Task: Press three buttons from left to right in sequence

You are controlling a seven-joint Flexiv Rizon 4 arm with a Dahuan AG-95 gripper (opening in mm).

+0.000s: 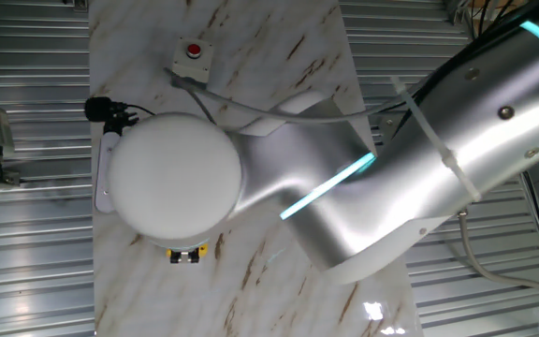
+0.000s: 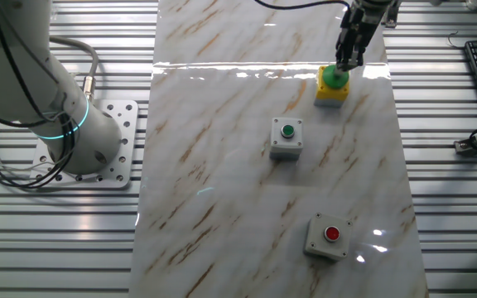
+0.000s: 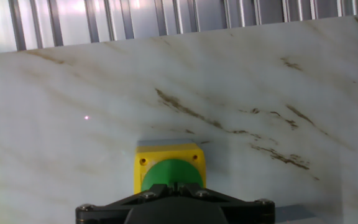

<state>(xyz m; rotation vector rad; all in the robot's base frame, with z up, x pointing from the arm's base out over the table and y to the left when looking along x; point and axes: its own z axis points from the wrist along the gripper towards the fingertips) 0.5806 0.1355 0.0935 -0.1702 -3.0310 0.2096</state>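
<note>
Buttons sit in a shallow triangle on my marble table (image 2: 222,124). The yellow box with the large green dome button (image 2: 332,85) is near the far edge in the other fixed view, the grey box with the small dark-green button (image 2: 286,137) is near the middle, and the grey box with the small red button (image 2: 327,237) is near the close edge.

My claw (image 2: 344,62) is directly over the green dome, its tip at or just touching the dome's top. In the hand view the fingertips (image 3: 166,188) meet with no gap, so the claw is clenched, holding nothing.

Judging by this, I am on the yellow box's press. To do it well, I would push straight down on the dome's centre, keeping the closed tip from sliding off the curved top or shoving the box.

One fixed view, from above, hides most of this: my arm covers the middle of the table, leaving only the red button box (image 1: 192,57) and a sliver of yellow (image 1: 186,253) visible.
</note>
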